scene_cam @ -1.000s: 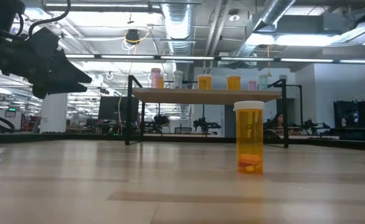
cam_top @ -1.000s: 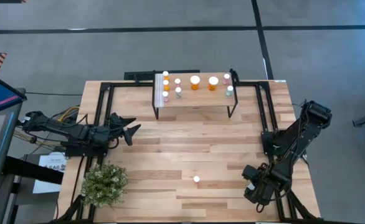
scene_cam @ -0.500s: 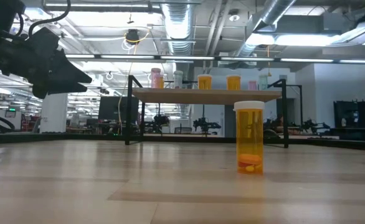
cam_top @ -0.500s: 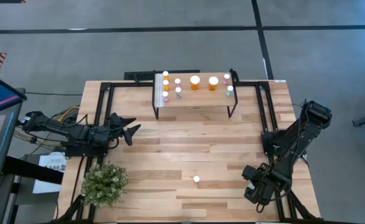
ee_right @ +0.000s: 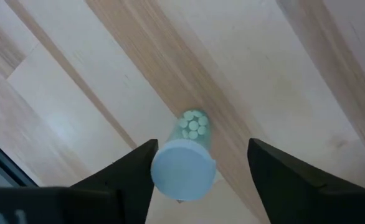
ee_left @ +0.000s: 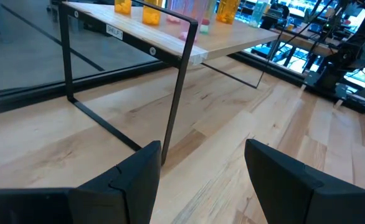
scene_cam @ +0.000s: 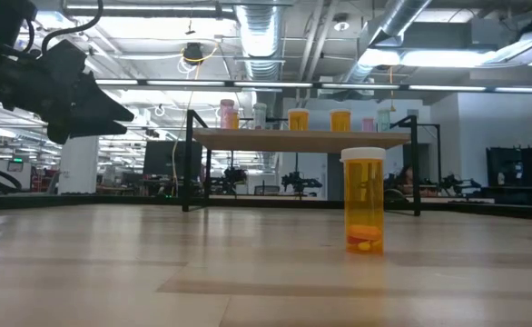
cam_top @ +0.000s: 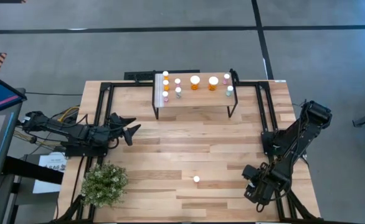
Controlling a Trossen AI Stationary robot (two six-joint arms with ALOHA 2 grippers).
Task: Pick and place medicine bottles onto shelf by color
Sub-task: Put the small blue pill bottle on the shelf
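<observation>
A pale green medicine bottle (ee_right: 184, 169) with a white cap stands upright on the table near its right front corner. My right gripper (ee_right: 202, 148) points straight down over it, open, one finger on each side of the cap. In the high view the right gripper (cam_top: 258, 185) partly hides this bottle. An orange medicine bottle (cam_top: 196, 179) stands alone on its base on the near middle of the table, also seen in the low view (scene_cam: 363, 202). The shelf (cam_top: 195, 99) at the far middle carries several bottles. My left gripper (cam_top: 132, 129) waits open at the table's left, pointing toward the shelf. My right gripper comes at the green bottle from above with its fingers beside the white cap (ee_right: 164, 163). One finger (ee_right: 139, 163) lies right against the cap's edge in the picture, while the other stands clear of it. I cannot tell whether it touches. The bottle stands upright on the table.
A small bushy plant (cam_top: 104, 183) sits at the near left corner. Black frame rails (cam_top: 101, 118) run along the table's left, right and far sides. Bare wood lies between the shelf and the orange bottle.
</observation>
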